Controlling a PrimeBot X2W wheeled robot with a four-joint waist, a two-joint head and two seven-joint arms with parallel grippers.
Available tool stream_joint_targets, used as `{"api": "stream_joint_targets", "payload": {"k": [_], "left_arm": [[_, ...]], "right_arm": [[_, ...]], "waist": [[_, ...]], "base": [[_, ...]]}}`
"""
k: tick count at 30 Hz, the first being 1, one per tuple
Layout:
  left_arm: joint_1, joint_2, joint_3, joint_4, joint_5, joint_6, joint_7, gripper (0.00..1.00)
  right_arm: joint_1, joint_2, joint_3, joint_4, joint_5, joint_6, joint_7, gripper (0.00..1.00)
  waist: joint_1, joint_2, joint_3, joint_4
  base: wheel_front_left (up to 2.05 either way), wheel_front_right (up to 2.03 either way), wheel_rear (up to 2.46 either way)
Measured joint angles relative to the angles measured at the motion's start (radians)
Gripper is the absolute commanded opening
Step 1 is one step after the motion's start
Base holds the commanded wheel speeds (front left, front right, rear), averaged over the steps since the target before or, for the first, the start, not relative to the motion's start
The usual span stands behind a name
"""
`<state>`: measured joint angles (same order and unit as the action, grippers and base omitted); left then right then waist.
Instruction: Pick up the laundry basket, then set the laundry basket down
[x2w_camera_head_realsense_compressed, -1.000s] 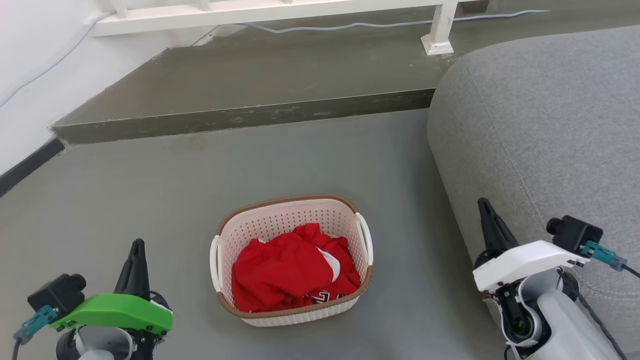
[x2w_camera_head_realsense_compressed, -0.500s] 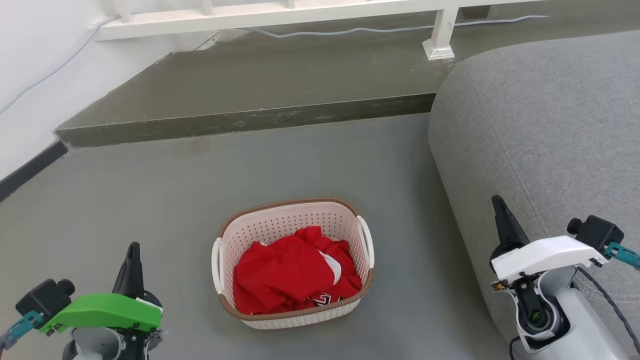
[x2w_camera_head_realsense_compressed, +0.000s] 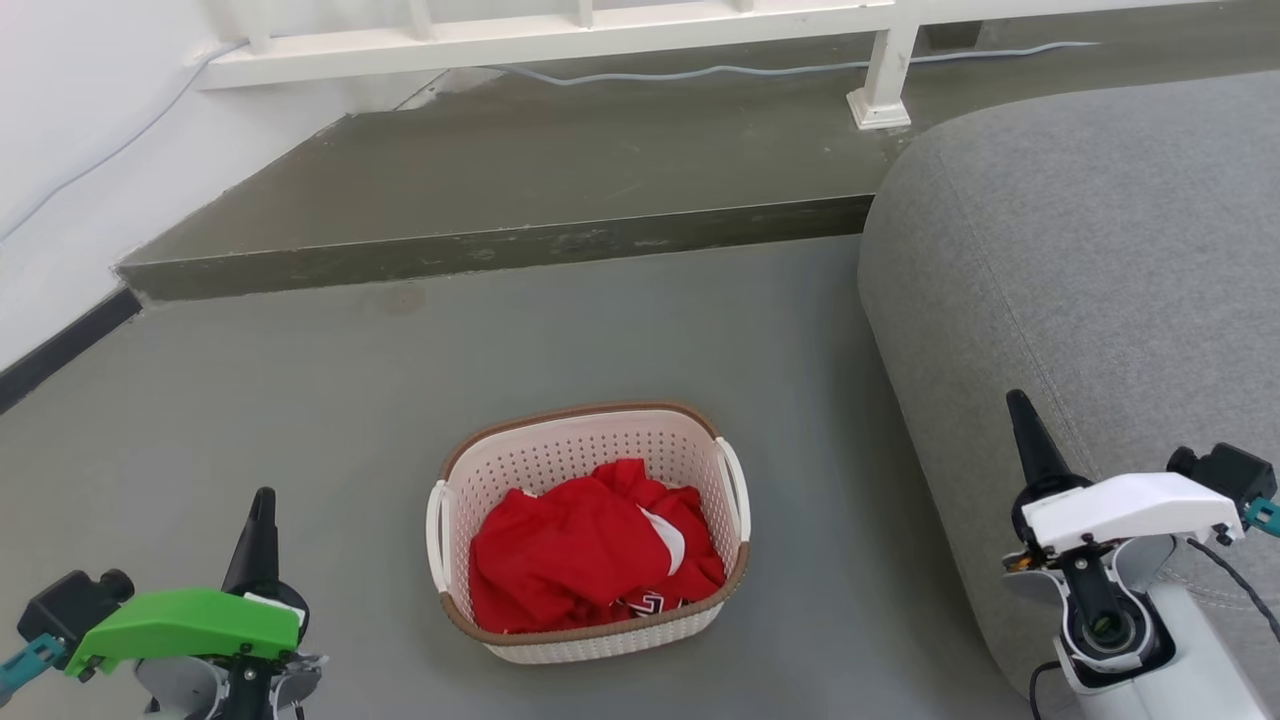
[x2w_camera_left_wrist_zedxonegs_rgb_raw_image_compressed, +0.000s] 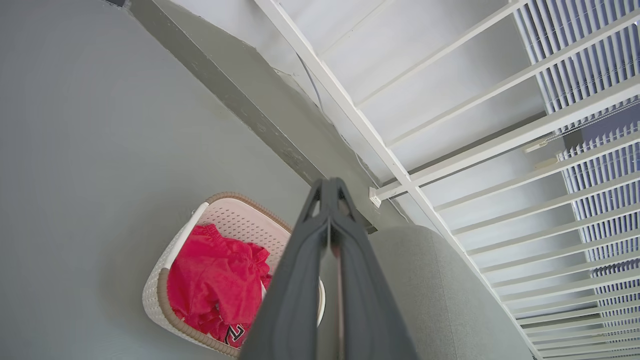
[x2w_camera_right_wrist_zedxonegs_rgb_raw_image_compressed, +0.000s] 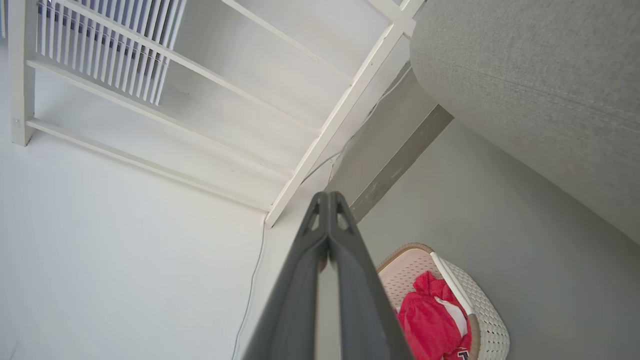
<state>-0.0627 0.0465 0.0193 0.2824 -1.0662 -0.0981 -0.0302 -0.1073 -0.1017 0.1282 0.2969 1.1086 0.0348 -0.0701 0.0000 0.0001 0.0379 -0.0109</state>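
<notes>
While your laundry basket sits on grey floor lower centre, step and white railing above, grey sofa right, left end effector and right end effector closed, empty

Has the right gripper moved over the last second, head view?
Yes. The right gripper has shifted to the robot's right, away from the laundry basket and farther across the grey sofa. The camera also shifted slightly.
</notes>
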Motion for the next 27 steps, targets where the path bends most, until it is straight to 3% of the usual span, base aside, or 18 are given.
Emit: {"api": "stream_joint_targets", "payload": {"k": [27], "left_arm": [[0.0, -0.005, 0.043, 0.0, -0.328, -0.013, 0.091, 0.0]], "right_arm": [[0.014, 0.019, -0.137, -0.005, 0.329, 0.052, 0.09, 0.0]], "waist": [[0.0, 0.0, -0.022, 0.007]], "base": [[0.0, 0.0, 0.0]]}}
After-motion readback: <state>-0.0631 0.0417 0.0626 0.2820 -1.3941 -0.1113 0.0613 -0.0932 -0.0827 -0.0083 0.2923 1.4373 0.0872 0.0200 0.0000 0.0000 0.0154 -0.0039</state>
